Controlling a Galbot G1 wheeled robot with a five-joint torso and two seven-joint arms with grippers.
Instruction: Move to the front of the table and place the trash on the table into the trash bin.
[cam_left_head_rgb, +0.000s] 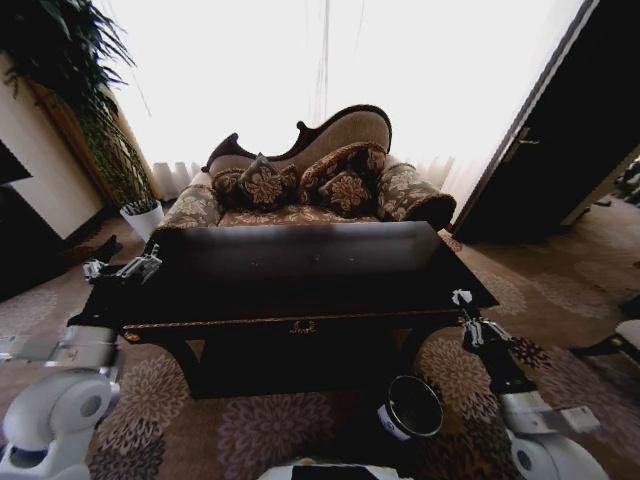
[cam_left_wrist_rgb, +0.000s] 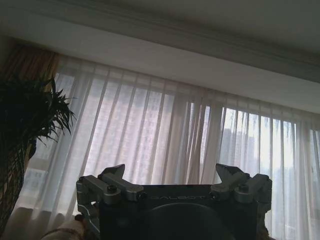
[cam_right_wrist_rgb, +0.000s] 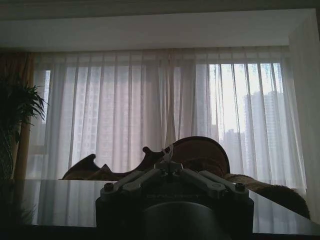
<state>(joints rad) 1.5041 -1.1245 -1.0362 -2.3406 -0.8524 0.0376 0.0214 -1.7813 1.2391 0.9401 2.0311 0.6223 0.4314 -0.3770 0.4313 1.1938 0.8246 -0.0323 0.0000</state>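
Standing square to the table (cam_left_head_rgb: 300, 262), the robot has two arms up, one at each near corner. On the left, the left gripper (cam_left_head_rgb: 128, 268) hangs by the table's left edge, its fingers (cam_left_wrist_rgb: 118, 176) spread wide against the sheer curtains (cam_left_wrist_rgb: 165, 140). One potted palm (cam_left_head_rgb: 75, 90) stands far left. The dark glossy top reflects the window, and no litter can be made out on it. Behind it sits one sofa (cam_left_head_rgb: 310, 180) piled with patterned cushions. On the floor, near right of the table's front, is one trash bin (cam_left_head_rgb: 412, 408), black with a shiny rim; its inside is too dark to read. On the right, the right gripper (cam_left_head_rgb: 463, 300) sits at the near right corner, fingers (cam_right_wrist_rgb: 167, 152) pressed together.
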